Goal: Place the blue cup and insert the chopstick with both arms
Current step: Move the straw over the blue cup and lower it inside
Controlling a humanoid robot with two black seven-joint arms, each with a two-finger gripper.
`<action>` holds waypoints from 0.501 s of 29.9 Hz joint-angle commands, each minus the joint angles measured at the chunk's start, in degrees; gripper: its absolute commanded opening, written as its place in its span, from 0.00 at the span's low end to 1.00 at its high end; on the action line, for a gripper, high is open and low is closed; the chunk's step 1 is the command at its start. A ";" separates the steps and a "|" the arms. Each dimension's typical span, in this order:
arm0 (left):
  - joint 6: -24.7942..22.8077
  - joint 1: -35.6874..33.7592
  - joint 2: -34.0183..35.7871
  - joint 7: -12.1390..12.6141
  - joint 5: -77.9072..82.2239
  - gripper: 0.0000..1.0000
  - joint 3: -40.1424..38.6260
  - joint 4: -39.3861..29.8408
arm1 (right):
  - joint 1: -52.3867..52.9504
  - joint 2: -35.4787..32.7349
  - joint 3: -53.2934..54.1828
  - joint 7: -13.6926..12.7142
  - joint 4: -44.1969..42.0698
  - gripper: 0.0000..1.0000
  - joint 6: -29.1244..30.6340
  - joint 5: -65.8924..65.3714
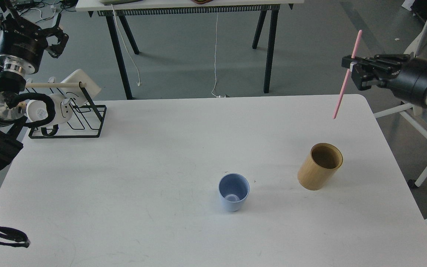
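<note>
While the blue cup [234, 192] stands upright and open-mouthed on the white table [154, 193], a little toward 5 o'clock of the table's middle, nothing touches it. Tan wooden holder [320, 167] stands at the cup's 2 o'clock, near but apart, also upright, mouth open, nothing visible inside.

Right gripper [351, 67] comes in from the 3 o'clock edge, held in the air past the table's far right corner, at 1 o'clock of the wooden holder and well above it. Its fingers are closed on the pink chopstick [347, 74], pinching it near the middle. Stick is tilted slightly, top end leaning toward 1 o'clock, lower end pointing toward 7 o'clock, hanging over the table's edge. Stick is clear of both cup and holder.

Left gripper [56, 39] sits up at the 10 o'clock corner, off the table, above the black wire rack [69, 122]. Claws look dark and bunched; cannot tell how far apart they are, and no object is seen in them. Rack stands on the table's far left corner at 10 o'clock of the cup, well apart, with a pale wooden dowel [54, 85] across its top and white cups [43, 109] hanging on it.
</note>
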 commanded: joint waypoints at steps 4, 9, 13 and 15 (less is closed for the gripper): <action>0.00 -0.34 -0.03 0.35 0.17 1.00 0.44 -0.04 | -0.59 10.93 1.58 0.19 0.18 0.01 -1.21 2.65; 0.00 -0.25 0.06 1.76 0.17 1.00 0.62 0.13 | -4.46 20.78 0.97 0.01 0.18 0.01 -0.96 2.04; 0.00 -0.16 0.06 1.76 0.17 1.00 0.62 0.13 | -5.26 25.10 -3.94 -0.08 0.09 0.01 -0.78 0.20; 0.00 -0.16 0.06 1.76 0.08 1.00 0.53 0.22 | -5.43 25.71 -6.32 -0.08 0.00 0.01 -0.78 -1.56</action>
